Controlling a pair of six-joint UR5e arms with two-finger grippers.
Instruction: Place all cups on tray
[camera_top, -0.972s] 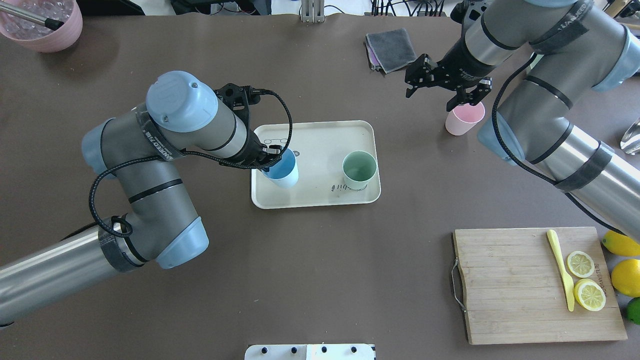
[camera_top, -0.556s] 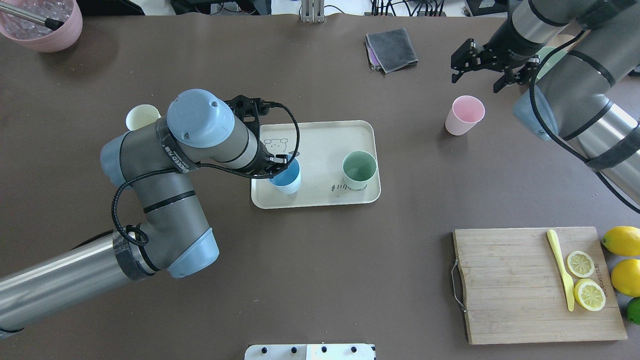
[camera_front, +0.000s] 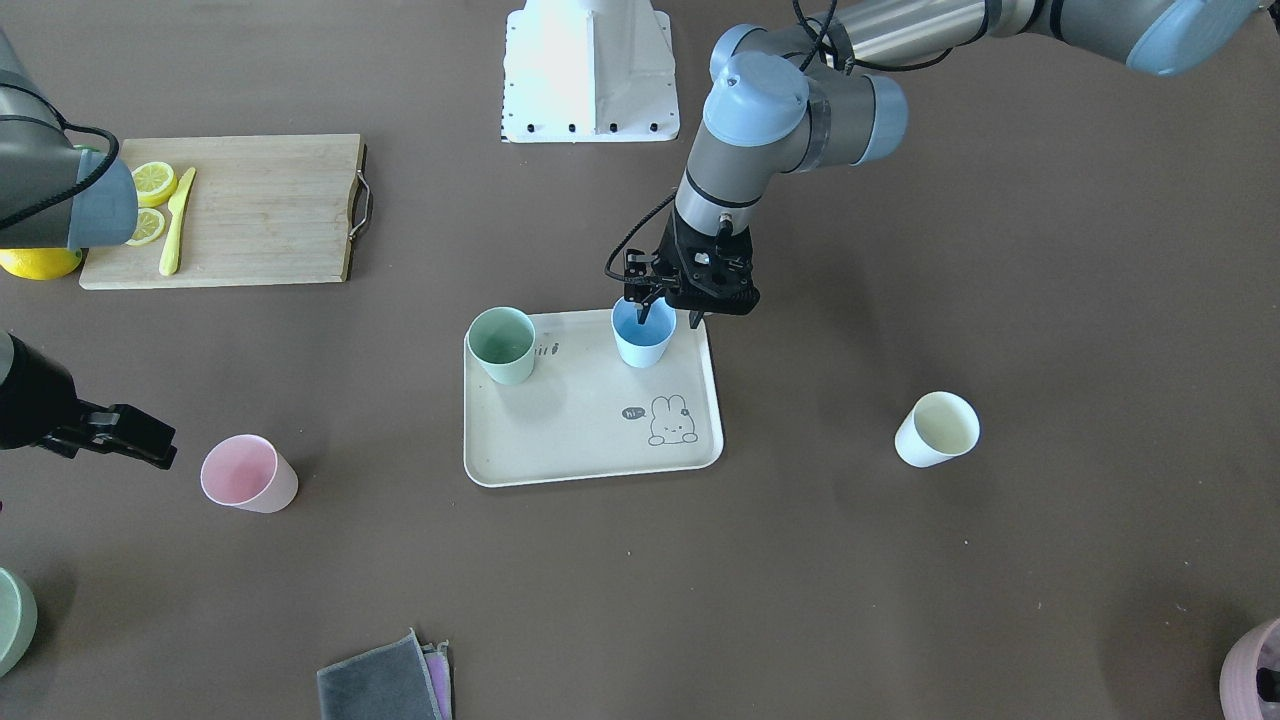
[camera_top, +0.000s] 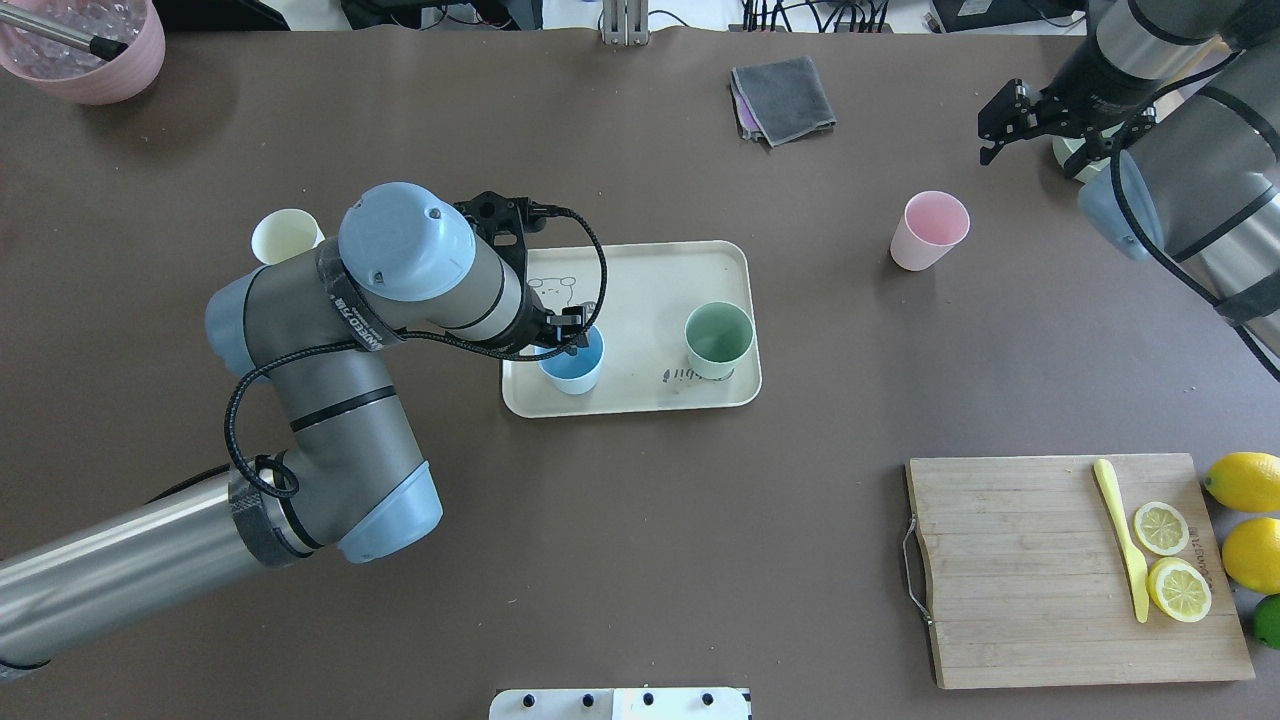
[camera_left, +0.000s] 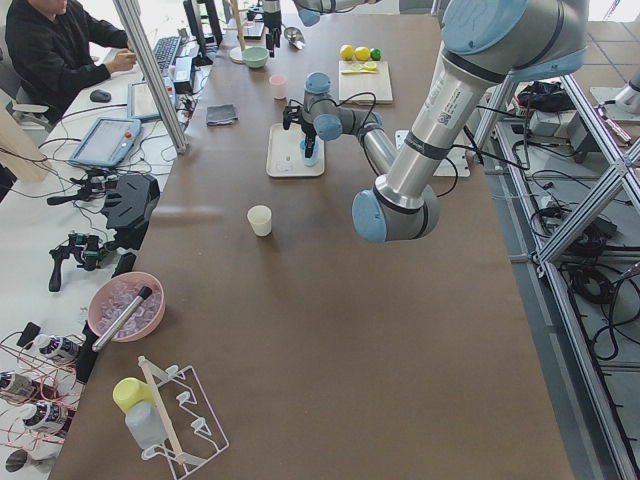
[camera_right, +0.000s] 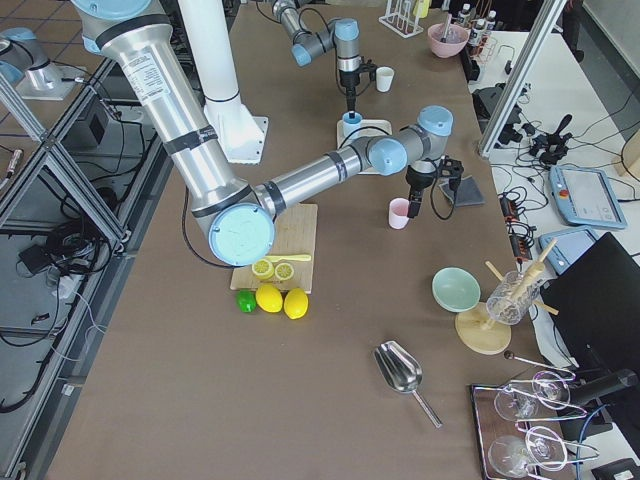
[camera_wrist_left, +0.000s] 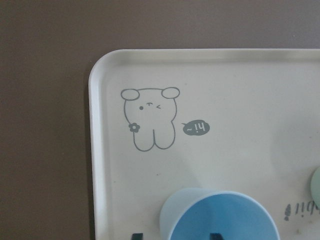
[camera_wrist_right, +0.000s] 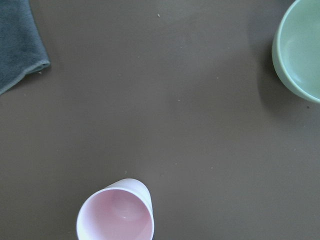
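Two cups stand on the tray: the green cup by its right short edge, the blue cup by the robot-side long edge. A bunny drawing with a "hi" bubble sits in the tray's bare far half. The lettering beside the green cup is partly hidden. The left end effector is spread, one finger inside the blue cup's wall and one outside. The right end effector hangs spread wide, empty, beyond the pink cup. That cup and the cream cup stand on the desk, well apart from the tray.
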